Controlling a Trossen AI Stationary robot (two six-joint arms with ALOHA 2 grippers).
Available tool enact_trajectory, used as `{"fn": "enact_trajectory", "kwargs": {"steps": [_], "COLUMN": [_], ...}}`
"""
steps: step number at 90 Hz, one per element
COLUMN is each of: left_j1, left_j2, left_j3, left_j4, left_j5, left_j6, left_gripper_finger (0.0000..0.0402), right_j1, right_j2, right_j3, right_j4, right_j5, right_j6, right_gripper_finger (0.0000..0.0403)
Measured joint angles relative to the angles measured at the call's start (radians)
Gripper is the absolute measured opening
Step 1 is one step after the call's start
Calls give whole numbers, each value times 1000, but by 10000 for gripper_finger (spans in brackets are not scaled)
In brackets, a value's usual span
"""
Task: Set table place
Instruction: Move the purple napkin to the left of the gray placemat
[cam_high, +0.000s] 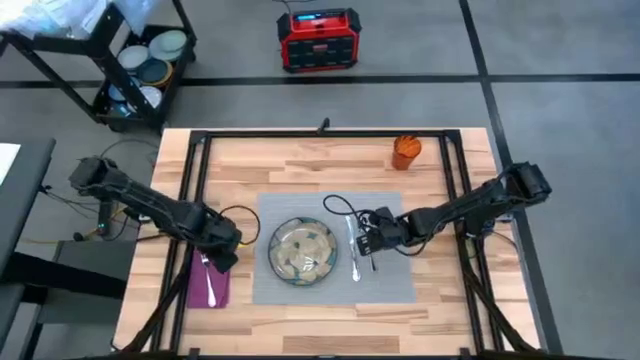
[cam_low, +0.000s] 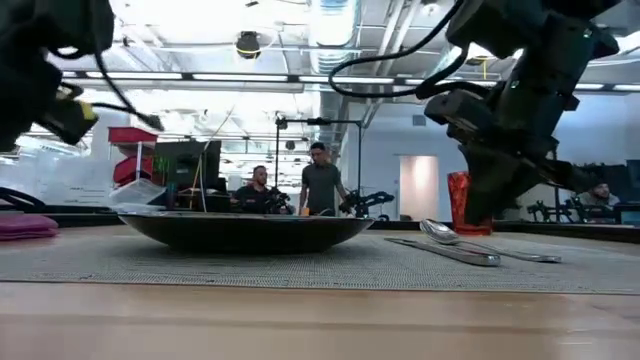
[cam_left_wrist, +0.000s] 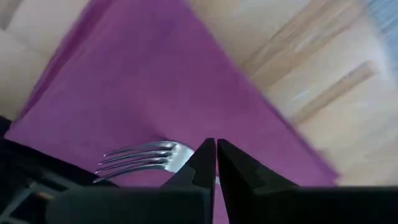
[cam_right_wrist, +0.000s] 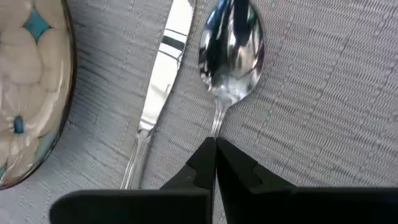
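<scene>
1. While the left claw (cam_high: 222, 252) sits low over the magenta napkin (cam_high: 209, 284) at the left of the surface (cam_high: 330, 160), its fingers are pressed together on the handle of the fork (cam_left_wrist: 140, 158), whose tines lie on the cloth in the left wrist view.
2. The napkin lies on bare wood just left of the grey mat (cam_high: 400, 285), with a clear gap before its edge.
3. The right claw (cam_high: 367, 240) is down on the mat to the right of the plate (cam_high: 304, 251), fingers together around the neck of the spoon (cam_right_wrist: 231, 53).
4. The knife (cam_right_wrist: 155, 99) lies flat on the mat between the plate and the spoon, roughly parallel to the spoon and just beside it.
5. The plate rests on the left half of the mat, its beige pattern with small teal marks facing up.
6. The orange cup (cam_high: 406, 150) stands upright on the wood at the far right, off the mat and well apart from both claws.
</scene>
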Motion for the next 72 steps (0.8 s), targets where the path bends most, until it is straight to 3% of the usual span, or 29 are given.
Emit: {"fn": "enact_trajectory", "kwargs": {"steps": [28,72], "left_j1": [-19,209], "left_j2": [228,233], "left_j3": [6,5], "left_j4": [151,278], "left_j5": [22,-22], "left_j6": [64,270], "left_gripper_finger": [0,0], "right_j1": [-43,-44], "right_j2": [-74,-108], "right_j3": [0,0], "right_j4": [-37,-79], "right_j5": [-14,13], "right_j6": [-71,-75], "right_gripper_finger": [0,0]}}
